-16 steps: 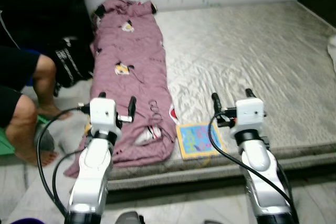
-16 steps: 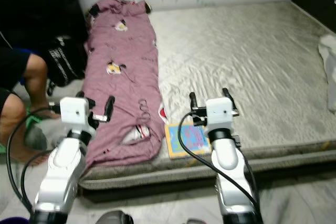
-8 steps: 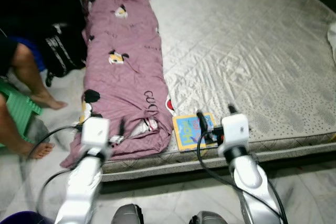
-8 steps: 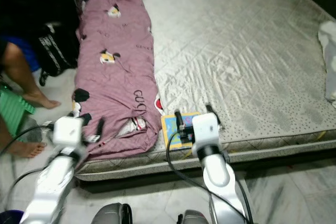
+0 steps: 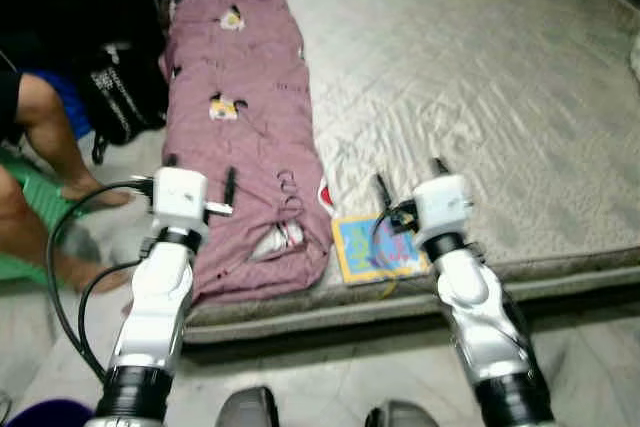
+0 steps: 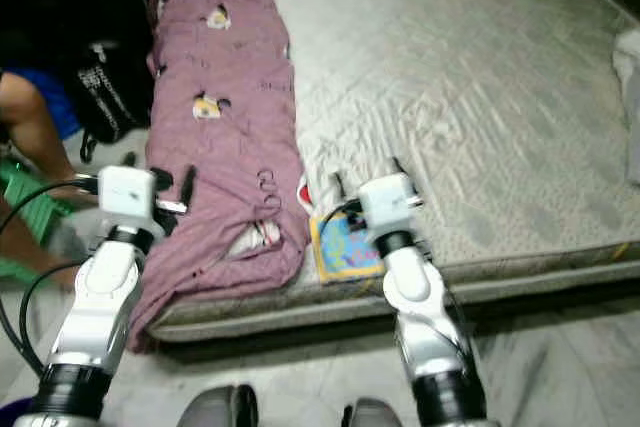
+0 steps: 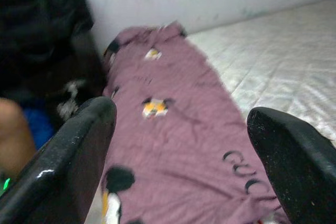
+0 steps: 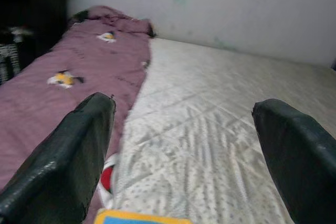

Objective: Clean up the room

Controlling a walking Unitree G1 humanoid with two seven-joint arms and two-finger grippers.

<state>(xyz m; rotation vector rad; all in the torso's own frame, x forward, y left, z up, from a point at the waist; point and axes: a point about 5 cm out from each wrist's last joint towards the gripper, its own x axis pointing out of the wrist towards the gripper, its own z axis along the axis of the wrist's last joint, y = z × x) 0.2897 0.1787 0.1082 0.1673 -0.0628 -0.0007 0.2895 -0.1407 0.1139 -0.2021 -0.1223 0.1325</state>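
Here, a grey mattress [image 5: 500,97] lay on the floor against a white wall [image 8: 236,9], with a long mauve quilt [image 5: 240,107] printed with cartoon figures running down its left side. A small bright book [image 5: 375,247] sat at the near edge of the mattress, just beside the quilt's lower end. The left gripper [image 5: 198,175] hovered over the quilt's near left part, its two black fingers well apart and holding nothing. The right gripper [image 5: 410,179] hung above the book and the mattress edge, its fingers likewise spread and empty.

The eye views took in what the wrist cameras could not: both silver arms, a person's bare legs [image 5: 50,137] at the far left, a green stool [image 6: 22,197] beneath them, and a black bag [image 5: 122,97] with white lettering standing on the floor next to the quilt. The right eye view also caught a pale cloth [image 6: 628,67] at the mattress's right edge, cut off by the frame. The left wrist view gave the quilt up close, its dark lettering [image 7: 244,174] near the fingers [image 7: 73,156], with a blurred bit of the person's leg. The right wrist view showed the wall's faint green marks and just the top edge of the book [image 8: 142,217], the rest cropped.

All frames were soft with motion blur; the book's cover and the bag's lettering could not be read.
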